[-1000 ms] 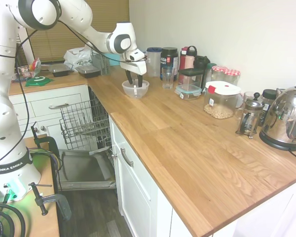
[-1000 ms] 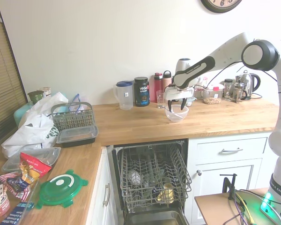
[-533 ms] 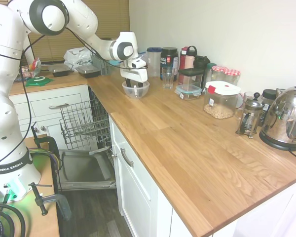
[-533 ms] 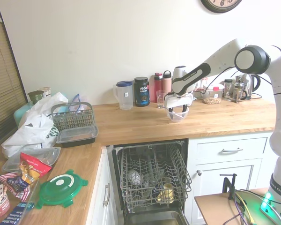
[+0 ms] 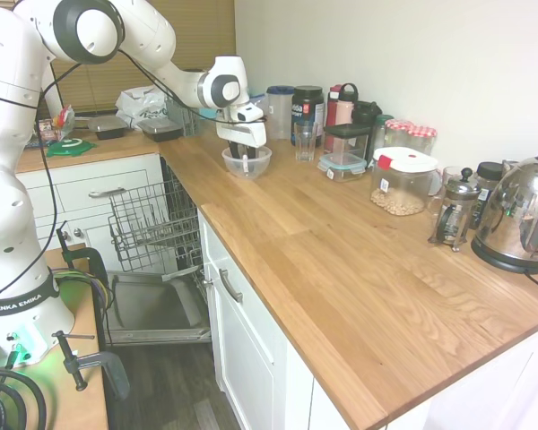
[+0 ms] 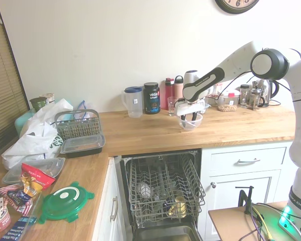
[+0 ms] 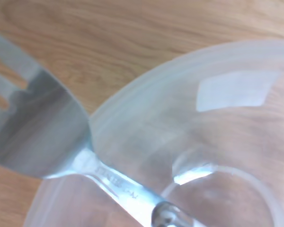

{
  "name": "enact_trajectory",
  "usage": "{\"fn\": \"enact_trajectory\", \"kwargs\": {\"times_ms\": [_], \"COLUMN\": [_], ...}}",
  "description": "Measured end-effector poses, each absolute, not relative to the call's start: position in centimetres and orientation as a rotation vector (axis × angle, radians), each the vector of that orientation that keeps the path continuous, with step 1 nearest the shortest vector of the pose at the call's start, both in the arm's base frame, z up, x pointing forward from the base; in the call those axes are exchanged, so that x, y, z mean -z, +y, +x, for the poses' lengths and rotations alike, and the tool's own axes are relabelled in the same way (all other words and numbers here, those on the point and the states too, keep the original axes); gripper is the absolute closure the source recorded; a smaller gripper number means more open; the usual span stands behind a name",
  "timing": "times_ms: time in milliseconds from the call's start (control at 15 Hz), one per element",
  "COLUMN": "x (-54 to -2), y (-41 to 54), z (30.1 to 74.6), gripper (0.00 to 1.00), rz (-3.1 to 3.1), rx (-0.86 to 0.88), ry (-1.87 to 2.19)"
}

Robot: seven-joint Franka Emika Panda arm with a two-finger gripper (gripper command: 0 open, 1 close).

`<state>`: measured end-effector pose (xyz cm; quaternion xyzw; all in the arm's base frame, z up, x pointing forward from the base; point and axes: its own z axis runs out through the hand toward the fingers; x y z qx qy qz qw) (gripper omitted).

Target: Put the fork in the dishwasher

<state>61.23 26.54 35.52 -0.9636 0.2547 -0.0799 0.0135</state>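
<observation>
Jaws point(image 6: 189, 118) down in clear bowl point(image 5: 247, 162), around fork point(image 7: 52, 137); grip on it unclear.

Cluttered oak counter point(image 5: 359, 269).
Kettle point(image 5: 518, 215) and French press point(image 5: 452, 210) at one end; green lid point(image 6: 65, 201), white bag point(image 6: 35, 135) at the other.

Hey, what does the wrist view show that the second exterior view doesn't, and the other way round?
Only the wrist view shows the fork clearly: its tines poke out over the rim of the clear bowl, with its handle running down inside. Only the second exterior view shows the gripper lowered into that bowl and the open dishwasher with its rack pulled out. Both show the bowl on the wooden counter.
</observation>
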Motion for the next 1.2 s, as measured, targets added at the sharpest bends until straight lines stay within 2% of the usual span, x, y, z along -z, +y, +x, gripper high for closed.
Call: {"fn": "enact_trajectory", "kwargs": {"times_ms": [1000, 1200], "x": [-36.5, -39.9], "y": [26.3, 27.0], "z": [61.8, 61.7], "gripper": [1.0, 1.0], "rz": [-3.019, -3.004], "rx": [0.285, 0.348], "ry": [0.787, 0.764]}}
